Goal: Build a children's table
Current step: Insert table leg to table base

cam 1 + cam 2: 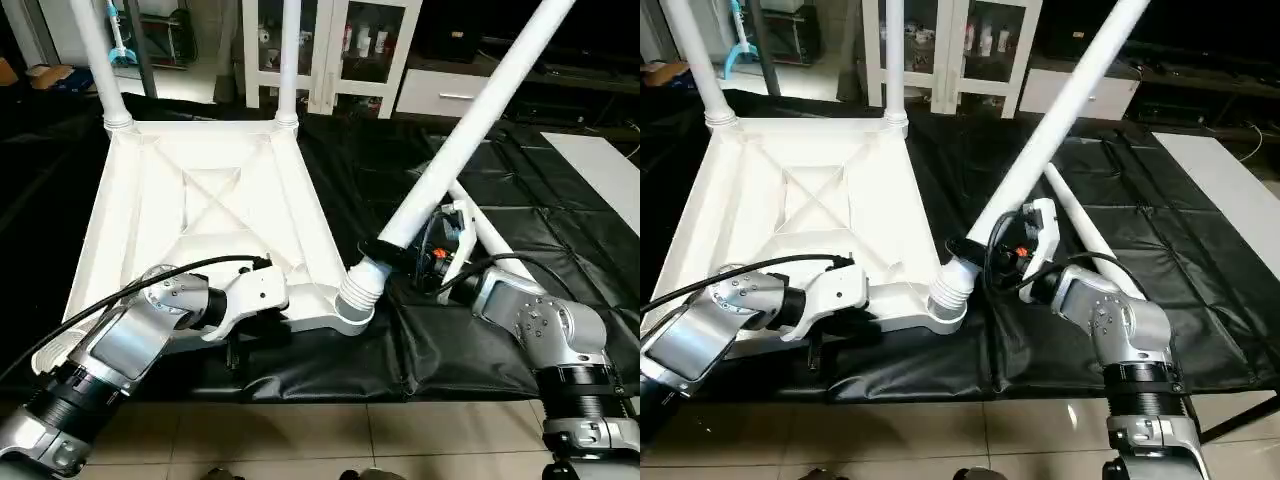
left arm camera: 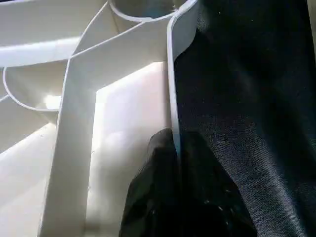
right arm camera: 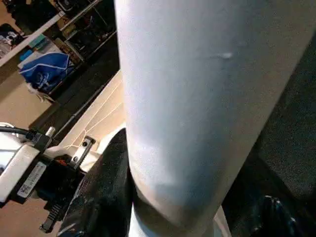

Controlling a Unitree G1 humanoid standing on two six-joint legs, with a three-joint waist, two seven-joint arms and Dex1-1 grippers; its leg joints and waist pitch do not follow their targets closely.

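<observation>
White sticker [image 3: 25, 178], print unreadable, beside leg [image 3: 197, 98]

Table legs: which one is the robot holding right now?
The slanted leg in the right gripper, its ribbed end at the near corner socket. Two legs stand upright in far sockets; another lies flat.

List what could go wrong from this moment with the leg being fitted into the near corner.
1. The long white tube leg leans steeply while its ribbed end meets the rounded corner socket; it may jam crooked instead of seating.
2. The left pincer pinches only the thin rim of the white plastic tabletop; pushing could slide it.
3. A spare white leg lies beside the right pincer, which could knock it.
</observation>
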